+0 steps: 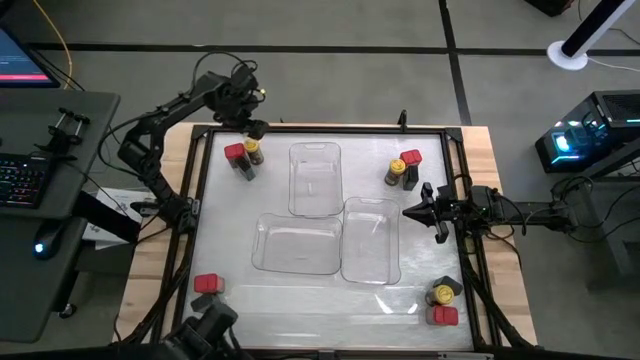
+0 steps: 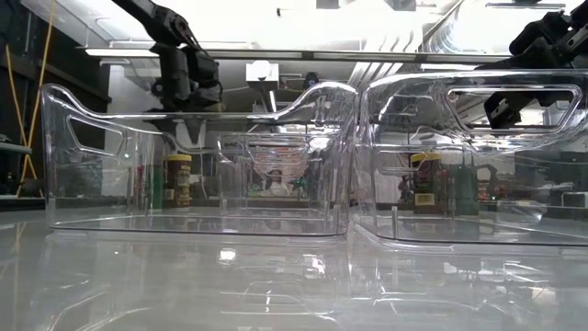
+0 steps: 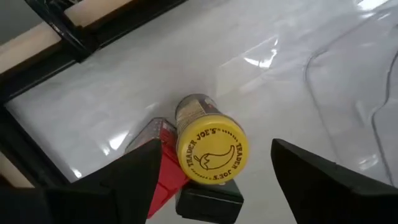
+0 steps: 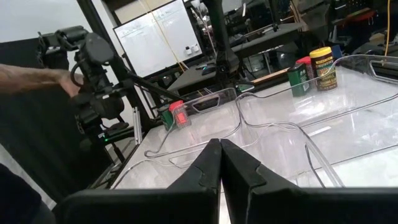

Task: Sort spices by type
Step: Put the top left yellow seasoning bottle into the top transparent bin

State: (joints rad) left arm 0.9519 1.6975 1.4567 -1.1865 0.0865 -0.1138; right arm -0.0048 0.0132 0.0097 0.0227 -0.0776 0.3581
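While hovering over the far-left corner, left gripper (image 1: 250, 112) spread wide, clutching nothing, fingers (image 3: 323, 177) straddling a yellow-lidded jar (image 3: 211, 149) from above. Packed right against that jar: a red square-topped container (image 3: 163, 163) on one side, a dark blocky one (image 3: 208, 202) on the other. Tight cluster, hugging the table's black rim (image 1: 203, 160), little slack toward that edge. Out from there, three clear trays (image 1: 314, 178) crowding the middle, walls nearly touching. Plenty of bare white surface along the near edge. Over on the right, right gripper (image 1: 408, 211) clenched shut on nothing, parked just beside the right-hand tray (image 1: 372, 240). More spices in the corners: a yellow, red and dark trio (image 1: 402, 168) far right, another group (image 1: 441, 304) near right, a red-topped one (image 1: 207, 285) and a dark one near left, close to the rim. A person's forearm (image 4: 31, 78) visible in the right wrist view beyond the table.
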